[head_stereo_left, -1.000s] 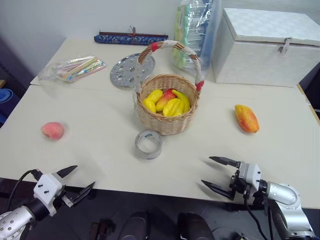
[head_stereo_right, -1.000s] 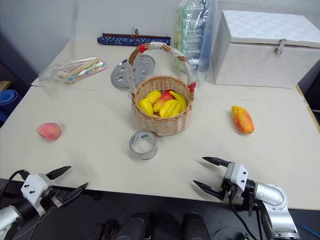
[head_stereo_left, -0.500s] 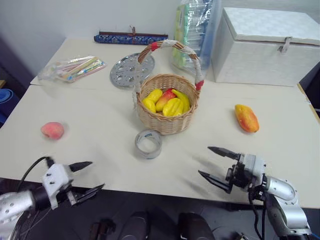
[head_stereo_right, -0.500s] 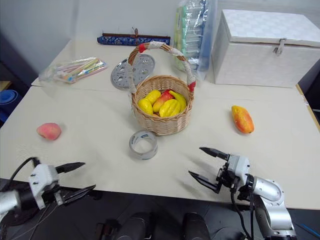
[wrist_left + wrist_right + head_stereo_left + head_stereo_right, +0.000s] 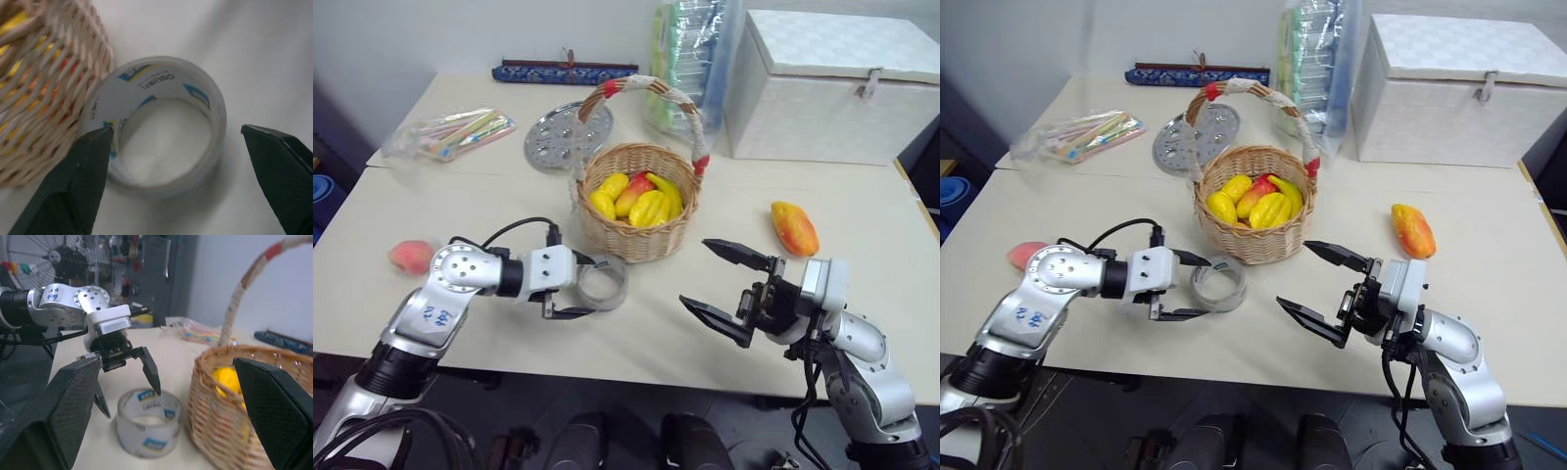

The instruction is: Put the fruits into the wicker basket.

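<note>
Your left gripper (image 5: 570,289) stands spread around the tape roll (image 5: 603,282) just in front of the wicker basket (image 5: 636,211), one fingertip looking to touch its rim, gripping nothing. Your right gripper (image 5: 719,292) hangs wide and empty, in front of the basket and to its right. The peach (image 5: 411,257) lies well left of the basket, the mango (image 5: 795,228) to its right, both on the counter (image 5: 489,196). Both look light, hard and slippery: take the peach across its middle, the mango across its narrow width
</note>
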You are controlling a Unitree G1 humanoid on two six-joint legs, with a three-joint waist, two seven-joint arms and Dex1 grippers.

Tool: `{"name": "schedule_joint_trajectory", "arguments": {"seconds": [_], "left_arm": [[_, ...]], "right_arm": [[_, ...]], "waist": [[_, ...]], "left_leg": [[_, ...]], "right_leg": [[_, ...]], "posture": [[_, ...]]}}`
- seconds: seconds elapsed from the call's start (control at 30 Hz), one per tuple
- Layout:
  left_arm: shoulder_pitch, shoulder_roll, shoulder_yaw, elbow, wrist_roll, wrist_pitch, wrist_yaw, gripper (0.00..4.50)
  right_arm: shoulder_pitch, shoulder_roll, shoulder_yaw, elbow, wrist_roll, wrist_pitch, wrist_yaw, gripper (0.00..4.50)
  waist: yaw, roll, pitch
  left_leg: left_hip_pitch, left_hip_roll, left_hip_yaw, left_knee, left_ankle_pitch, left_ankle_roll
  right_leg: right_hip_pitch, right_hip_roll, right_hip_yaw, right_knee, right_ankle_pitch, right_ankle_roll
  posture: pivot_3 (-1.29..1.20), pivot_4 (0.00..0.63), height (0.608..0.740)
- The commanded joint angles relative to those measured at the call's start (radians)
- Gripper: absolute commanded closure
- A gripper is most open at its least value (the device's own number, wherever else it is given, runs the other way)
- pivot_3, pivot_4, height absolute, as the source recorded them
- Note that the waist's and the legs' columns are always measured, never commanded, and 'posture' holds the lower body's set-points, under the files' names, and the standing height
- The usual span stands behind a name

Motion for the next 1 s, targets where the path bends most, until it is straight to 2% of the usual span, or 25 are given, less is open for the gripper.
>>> {"name": "schedule_joint_trajectory", "arguments": {"seconds": [0.03, 0.27, 0.37, 0.5, 0.6, 0.67, 0.7, 0.73, 0.8, 0.87, 0.93, 1.0], "left_arm": [[0.003, 0.031, -0.033, -0.022, 0.018, -0.013, -0.067, 1.17], [0.014, 0.035, -0.004, -0.016, 0.018, -0.008, -0.07, 3.26], [0.058, 0.066, 0.119, -0.07, -0.114, 0.128, -0.081, 4.15], [0.204, 0.114, 0.478, -0.21, -0.452, 0.401, -0.082, 4.19], [0.311, 0.107, 0.792, -0.219, -0.611, 0.578, 0.007, 4.19], [0.346, 0.086, 0.941, -0.192, -0.651, 0.617, 0.084, 4.19], [0.372, 0.088, 1.033, -0.141, -0.621, 0.622, 0.136, 4.19], [0.395, 0.101, 1.149, -0.031, -0.566, 0.601, 0.207, 4.19], [0.424, 0.127, 1.294, 0.153, -0.487, 0.545, 0.319, 4.19], [0.451, 0.159, 1.319, 0.292, -0.422, 0.477, 0.373, 4.19], [0.473, 0.191, 1.285, 0.395, -0.367, 0.429, 0.389, 4.19], [0.428, 0.21, 1.235, 0.52, -0.339, 0.384, 0.424, 4.19]], "right_arm": [[0.01, 0.004, -0.021, -0.039, 0.002, -0.009, -0.011, 0.0], [0.008, 0.011, -0.018, 0.011, -0.012, -0.032, 0.015, 0.0], [-0.017, 0.016, -0.004, 0.032, -0.008, -0.03, 0.04, 0.0], [-0.084, 0.045, 0.008, 0.047, 0.018, -0.038, 0.069, 0.0], [-0.159, 0.084, 0.014, 0.028, 0.047, -0.016, 0.042, 0.0], [-0.193, 0.094, 0.026, 0.014, 0.053, 0.01, 0.03, 0.0], [-0.217, 0.108, 0.031, 0.01, 0.054, 0.016, 0.013, 0.0], [-0.243, 0.121, 0.039, 0.007, 0.055, 0.023, -0.003, 0.0], [-0.276, 0.142, 0.045, 0.007, 0.053, 0.031, -0.023, 0.0], [-0.29, 0.156, 0.045, 0.012, 0.046, 0.025, -0.029, 0.0], [-0.298, 0.163, 0.046, 0.02, 0.039, 0.015, -0.026, 0.0], [-0.307, 0.165, 0.052, 0.03, 0.036, 0.015, -0.011, 0.0]], "waist": [[-0.005, -0.001, 0.0], [0.003, -0.002, 0.001], [0.0, -0.003, 0.002], [-0.016, -0.007, 0.004], [-0.024, -0.007, 0.004], [-0.024, -0.007, 0.004], [-0.021, -0.007, 0.004], [-0.02, -0.007, 0.004], [-0.023, -0.007, 0.004], [-0.021, -0.008, 0.004], [-0.016, -0.009, 0.004], [-0.002, -0.01, 0.003]], "left_leg": [[0.0, 0.0, 0.002, 0.0, 0.0, 0.0], [0.0, 0.003, 0.005, 0.004, 0.001, -0.001], [0.0, 0.003, 0.006, 0.004, 0.0, -0.001], [-0.001, 0.007, 0.007, 0.004, 0.0, -0.002], [-0.001, 0.007, 0.007, 0.004, 0.0, -0.002], [0.001, 0.007, 0.007, 0.004, -0.001, -0.002], [0.001, 0.007, 0.007, 0.004, -0.001, -0.003], [0.001, 0.007, 0.006, 0.005, -0.001, -0.003], [0.002, 0.007, 0.007, 0.005, -0.001, -0.003], [0.002, 0.007, 0.007, 0.004, -0.002, -0.004], [0.001, 0.007, 0.008, 0.004, -0.003, -0.003], [0.001, 0.006, 0.008, 0.004, -0.004, -0.002]], "right_leg": [[-0.002, 0.0, 0.001, 0.001, 0.0, 0.0], [-0.005, 0.0, 0.013, 0.004, 0.0, 0.0], [-0.007, 0.0, 0.019, 0.004, 0.0, 0.0], [-0.009, 0.0, 0.02, 0.008, 0.0, 0.0], [-0.009, 0.0, 0.02, 0.008, 0.0, -0.001], [-0.009, 0.0, 0.021, 0.007, 0.0, -0.001], [-0.009, 0.0, 0.021, 0.007, 0.0, -0.001], [-0.009, 0.0, 0.021, 0.007, 0.0, -0.001], [-0.01, 0.0, 0.022, 0.008, 0.0, -0.001], [-0.011, 0.001, 0.022, 0.008, 0.0, -0.001], [-0.011, 0.001, 0.022, 0.008, 0.0, -0.001], [-0.011, -0.001, 0.023, 0.007, 0.0, -0.001]], "posture": [[0.0, 0.15, 0.74], [0.0, 0.15, 0.74], [0.0, 0.15, 0.74], [0.0, 0.15, 0.74], [0.0, 0.15, 0.74], [0.0, 0.15, 0.74], [0.0, 0.15, 0.74], [0.0, 0.15, 0.74], [0.0, 0.15, 0.74], [0.0, 0.15, 0.74], [0.0, 0.15, 0.74], [0.0, 0.15, 0.74]]}}
